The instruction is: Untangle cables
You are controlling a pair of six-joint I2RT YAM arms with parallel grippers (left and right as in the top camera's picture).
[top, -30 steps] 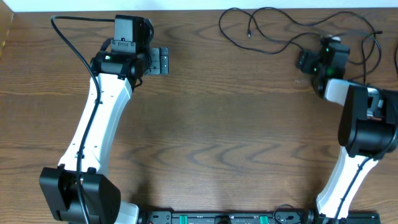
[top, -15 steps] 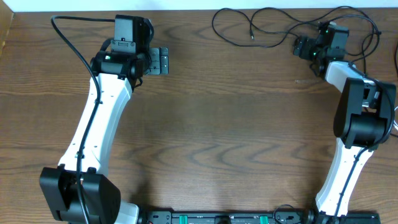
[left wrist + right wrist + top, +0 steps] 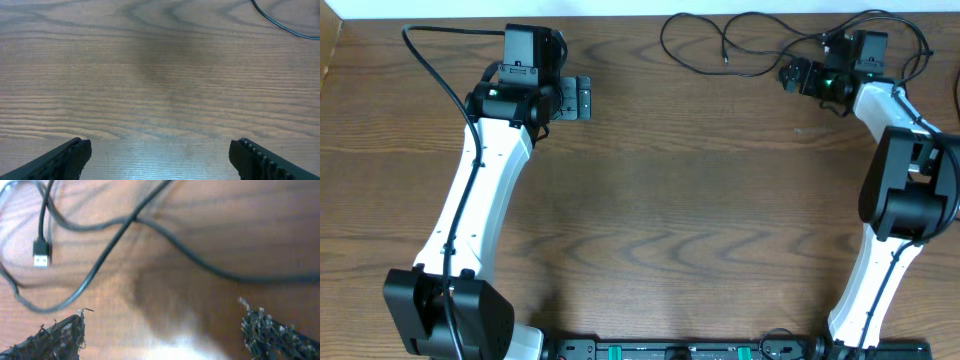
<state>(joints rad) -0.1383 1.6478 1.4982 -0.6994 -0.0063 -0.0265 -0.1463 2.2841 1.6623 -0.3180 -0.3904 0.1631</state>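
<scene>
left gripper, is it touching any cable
Apart. The left wrist view shows the open left gripper with bare table ahead of it; the only cable lies off in the far corner.

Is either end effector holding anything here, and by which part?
Nothing is held. The left end effector and right end effector are both open; the thin black cables lie on the brown wooden table under the right one.

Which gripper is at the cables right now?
The right gripper, jaws open directly over the cables; the left gripper sits well apart from them.
</scene>
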